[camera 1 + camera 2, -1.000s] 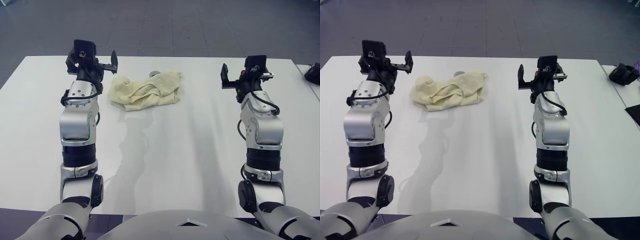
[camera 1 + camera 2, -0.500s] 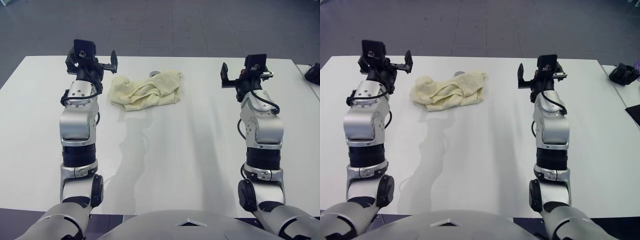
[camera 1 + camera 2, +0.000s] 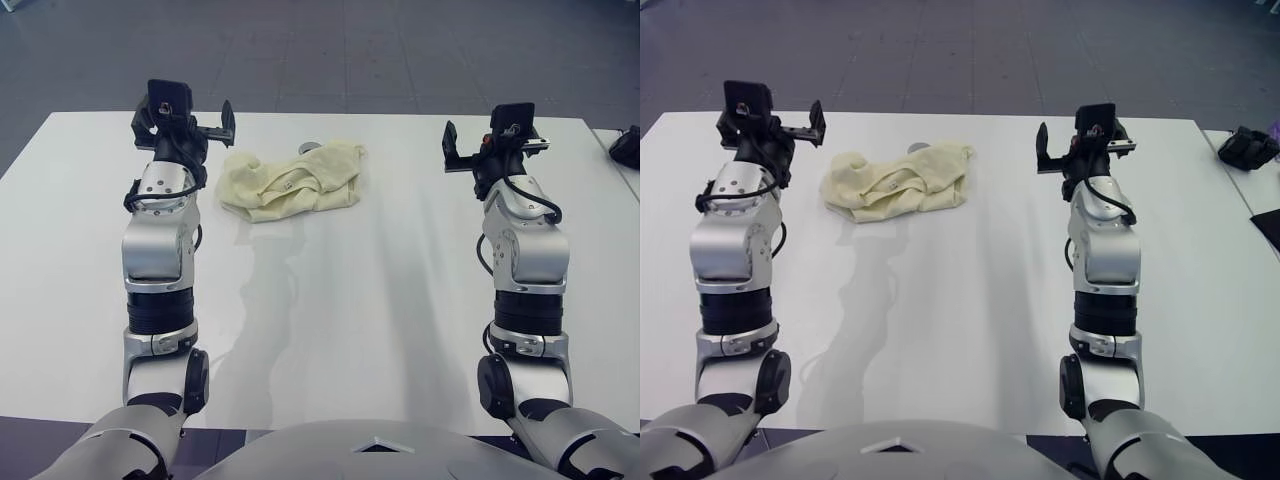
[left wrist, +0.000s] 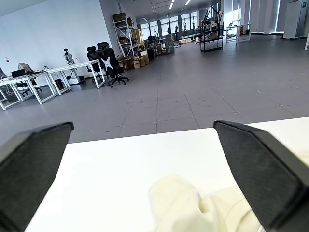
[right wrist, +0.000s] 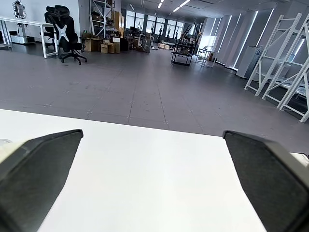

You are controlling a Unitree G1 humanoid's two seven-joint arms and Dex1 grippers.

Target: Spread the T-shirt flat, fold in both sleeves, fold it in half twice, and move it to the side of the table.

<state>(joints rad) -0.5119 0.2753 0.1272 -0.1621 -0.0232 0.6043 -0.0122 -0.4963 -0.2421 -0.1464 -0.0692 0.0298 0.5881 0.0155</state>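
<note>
A pale yellow T-shirt [image 3: 292, 180] lies crumpled in a heap on the white table [image 3: 330, 300], toward the far side and left of centre. My left gripper [image 3: 195, 126] is raised just to the left of the heap, open, with nothing between its fingers. The shirt's edge [image 4: 193, 205] shows close below it in the left wrist view. My right gripper [image 3: 478, 152] is held up over the right part of the table, well apart from the shirt, open and empty.
A small grey round object [image 3: 309, 148] peeks out behind the shirt's far edge. A dark object [image 3: 626, 146] lies on a neighbouring surface at the far right. Bare tabletop stretches in front of the shirt and between the arms.
The right arm has shifted slightly, its gripper a touch farther forward. The shirt and the left arm are as before.
</note>
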